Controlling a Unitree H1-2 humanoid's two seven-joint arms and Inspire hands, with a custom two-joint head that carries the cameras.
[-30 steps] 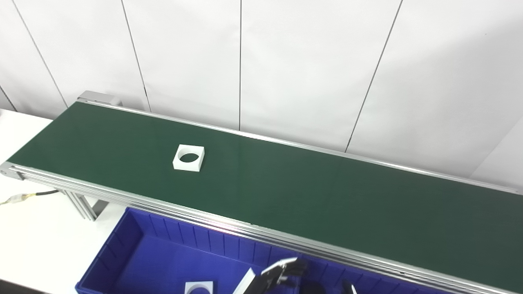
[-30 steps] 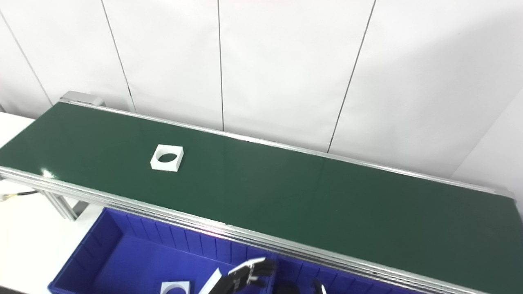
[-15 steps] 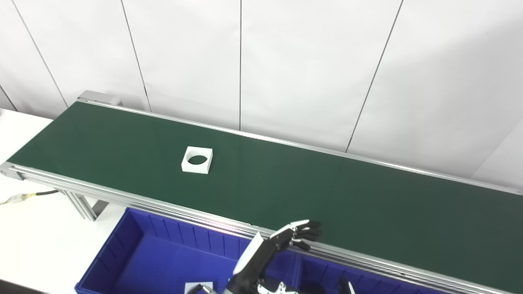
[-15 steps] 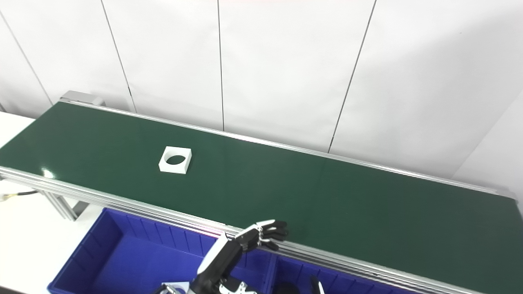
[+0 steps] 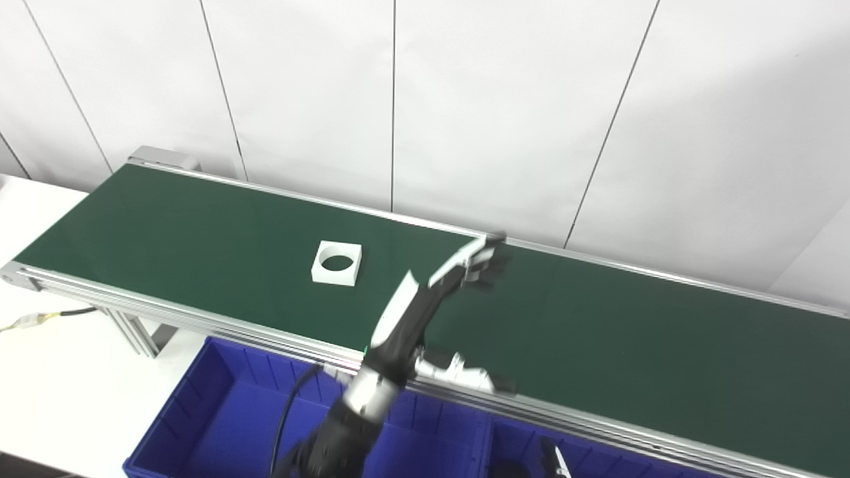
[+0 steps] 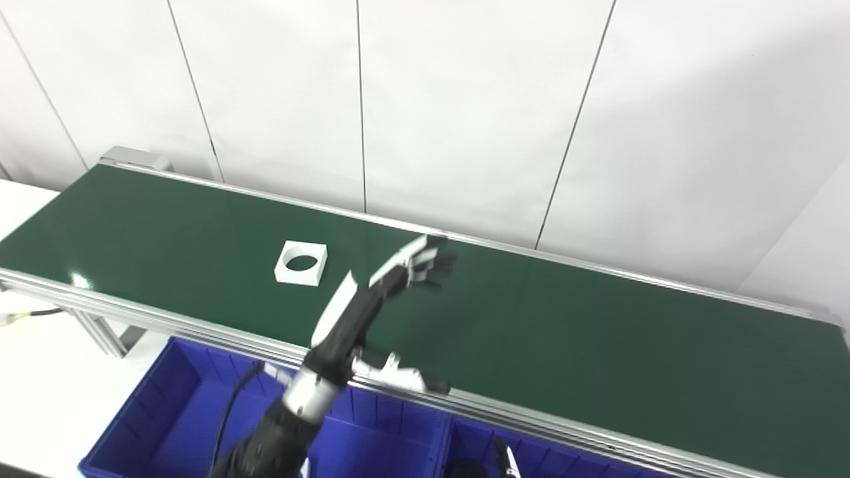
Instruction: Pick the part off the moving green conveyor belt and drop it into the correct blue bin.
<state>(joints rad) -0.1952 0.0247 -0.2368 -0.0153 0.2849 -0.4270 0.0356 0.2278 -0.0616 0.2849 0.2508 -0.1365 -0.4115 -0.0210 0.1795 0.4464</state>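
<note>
A white square part with a round hole [image 5: 337, 263] lies flat on the green conveyor belt [image 5: 597, 332], left of the middle. My left hand [image 5: 479, 260] is raised over the belt, to the right of the part and apart from it. Its fingers are apart and hold nothing; the hand is blurred. It also shows in the right eye view [image 6: 422, 262]. Of my right hand only a small white tip [image 5: 551, 463] shows at the bottom edge, so its state is hidden.
Two blue bins stand side by side below the belt's near rail: a left one [image 5: 206, 405] and a right one [image 5: 524, 441]. My left forearm crosses the left bin and the rail [image 5: 199, 318]. A cable [image 5: 46, 318] lies on the white table at left.
My left arm has risen from the left bin, over the near rail and out above the belt. The part has moved to the right along the belt.
</note>
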